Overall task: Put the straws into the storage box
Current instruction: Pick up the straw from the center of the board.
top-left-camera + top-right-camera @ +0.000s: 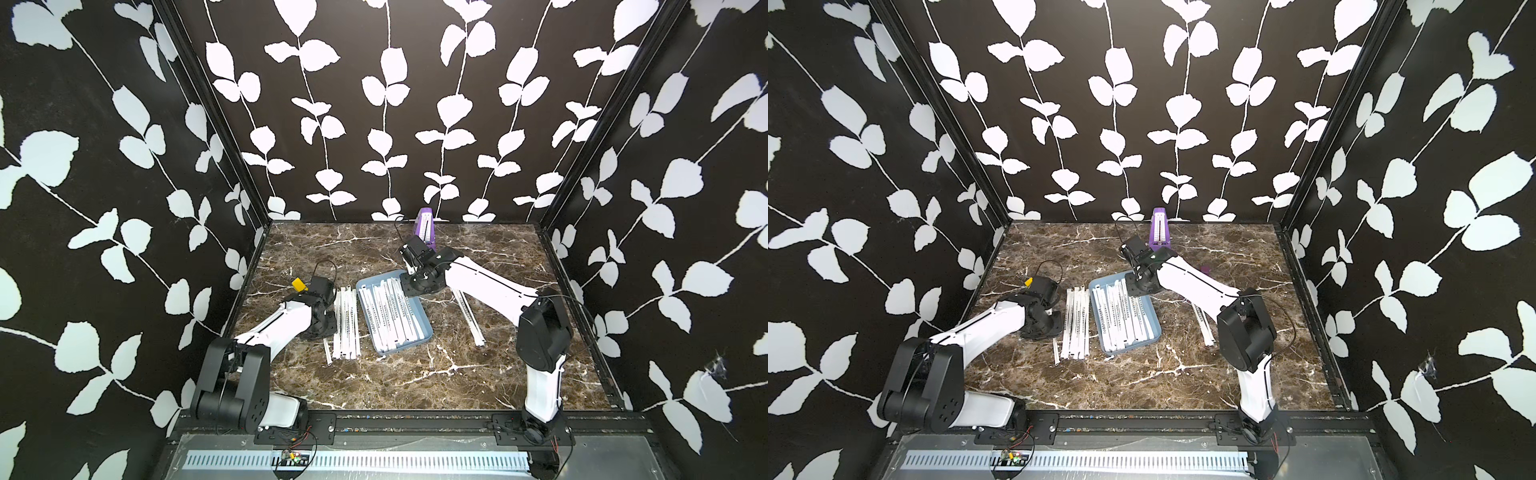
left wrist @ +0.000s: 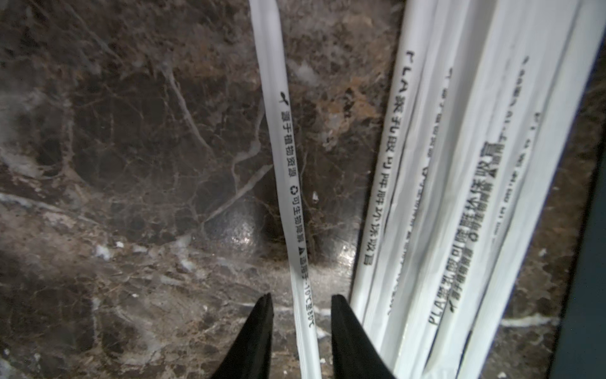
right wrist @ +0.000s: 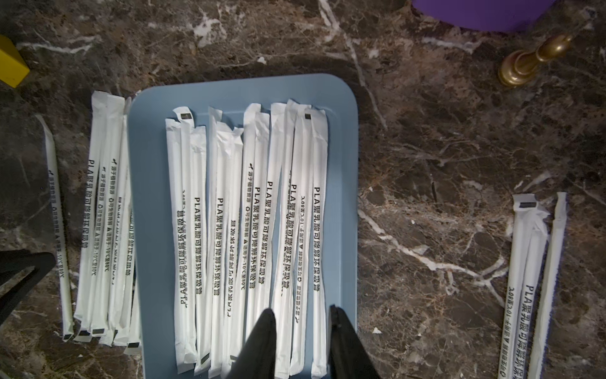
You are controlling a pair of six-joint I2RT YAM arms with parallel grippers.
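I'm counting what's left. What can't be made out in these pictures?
Boxed straws: overlapping in the storage box, ends behind the right gripper, right wrist view.
Left gripper: hidden under its wrist in both top views.
Loose straws by the right arm: cut by the right wrist view's edge.

Purple wedge [image 1: 424, 226] upright at rear, yellow block [image 1: 299, 285], brass knob [image 3: 531, 60], marble tabletop [image 1: 395, 382]

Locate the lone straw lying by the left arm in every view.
In a top view: lone straw, near end only, just left of the straw bundle.
In a top view: the straw, same spot.
Left wrist: the straw runs between the fingertips of the open left end effector.
Right wrist: the straw lies beyond the bundle from the storage box.
Shared landmark: the straw bundle beside it.
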